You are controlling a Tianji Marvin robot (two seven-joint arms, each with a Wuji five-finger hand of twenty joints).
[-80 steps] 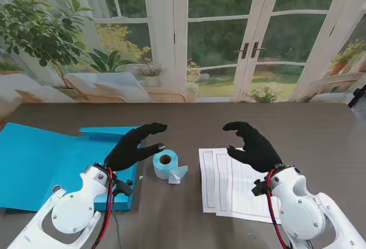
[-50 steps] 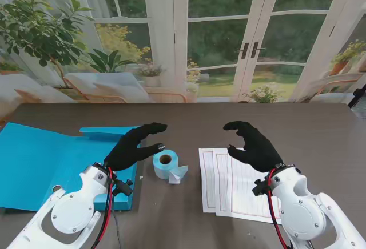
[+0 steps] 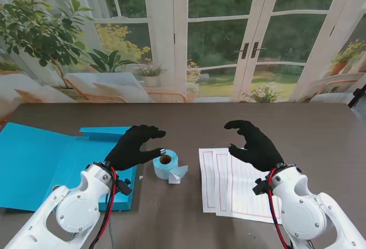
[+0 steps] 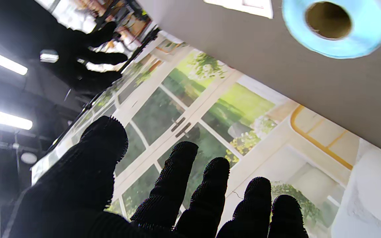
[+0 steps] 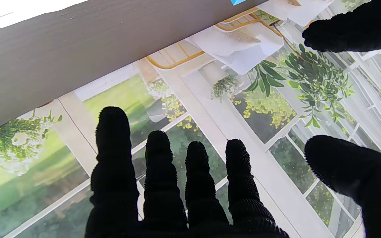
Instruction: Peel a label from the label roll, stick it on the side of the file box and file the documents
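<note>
A light-blue label roll (image 3: 166, 164) with a cardboard core stands on the dark table between my hands, a loose label tail hanging at its right. My left hand (image 3: 135, 147) hovers just left of it, open, thumb tip close to the roll's top edge. The left wrist view shows the roll (image 4: 334, 28) beyond spread fingers (image 4: 180, 185). The open blue file box (image 3: 43, 160) lies at the left, partly under my left arm. White documents (image 3: 231, 187) lie at the right, and my right hand (image 3: 256, 145) hovers open over their far edge. Spread fingers (image 5: 159, 175) fill the right wrist view.
The table's far edge (image 3: 183, 104) meets a backdrop of glass doors and plants. Bare dark table top (image 3: 189, 129) stretches between and beyond both hands. My white forearms (image 3: 77, 209) rise from the near corners.
My left hand has shifted slightly nearer the label roll and turned a little. The right hand has barely moved.
</note>
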